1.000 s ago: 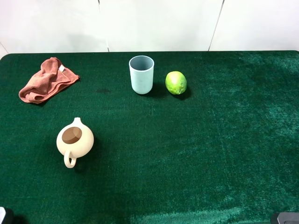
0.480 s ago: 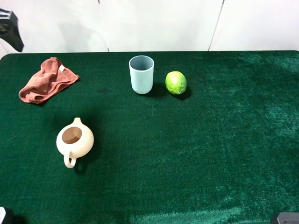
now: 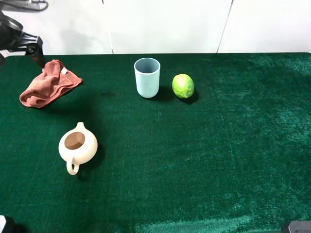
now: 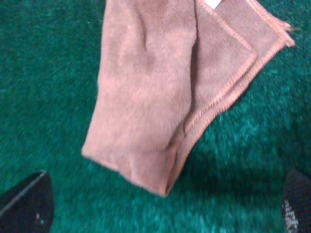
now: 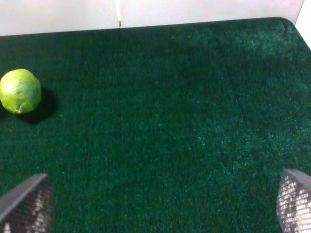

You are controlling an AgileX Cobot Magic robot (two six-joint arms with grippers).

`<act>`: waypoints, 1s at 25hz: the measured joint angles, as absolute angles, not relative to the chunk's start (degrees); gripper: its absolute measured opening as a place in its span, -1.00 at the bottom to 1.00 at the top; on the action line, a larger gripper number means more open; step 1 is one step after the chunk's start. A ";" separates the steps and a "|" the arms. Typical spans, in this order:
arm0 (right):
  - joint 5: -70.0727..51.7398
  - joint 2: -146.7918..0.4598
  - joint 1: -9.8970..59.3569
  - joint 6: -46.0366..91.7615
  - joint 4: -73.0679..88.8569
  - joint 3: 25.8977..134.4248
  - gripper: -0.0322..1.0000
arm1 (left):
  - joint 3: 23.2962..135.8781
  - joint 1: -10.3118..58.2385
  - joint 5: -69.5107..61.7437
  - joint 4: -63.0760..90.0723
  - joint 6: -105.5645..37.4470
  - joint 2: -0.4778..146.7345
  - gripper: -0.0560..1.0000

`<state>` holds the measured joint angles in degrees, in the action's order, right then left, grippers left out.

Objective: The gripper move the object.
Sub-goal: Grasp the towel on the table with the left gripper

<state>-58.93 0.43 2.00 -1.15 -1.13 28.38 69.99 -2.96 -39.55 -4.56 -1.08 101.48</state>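
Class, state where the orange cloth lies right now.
In the exterior high view the orange cloth lies crumpled in the far-left corner of the green table, behind the cream teapot, left of the blue cup.

4 items lie on a worktop (image 3: 218,160) covered in dark green plush fabric. A crumpled rust-orange terry cloth (image 3: 48,85) with a small white tag sits near the far left corner. A round cream ceramic teapot (image 3: 77,145) rests front left. An upright pale blue cup (image 3: 147,77) stands just beside a green lime (image 3: 183,86), far centre.
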 joint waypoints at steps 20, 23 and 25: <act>-58.93 0.43 2.00 -1.15 -1.13 28.38 0.40 | 78.00 -3.99 -32.34 -3.78 -2.54 120.69 0.95; -58.93 0.43 2.00 -1.15 -1.13 28.38 0.40 | 78.95 -3.99 -31.83 -3.35 -2.73 122.56 0.95; -58.93 0.43 2.00 -1.15 -1.13 28.38 0.40 | 79.21 -3.99 -30.87 -2.88 -2.79 123.46 0.95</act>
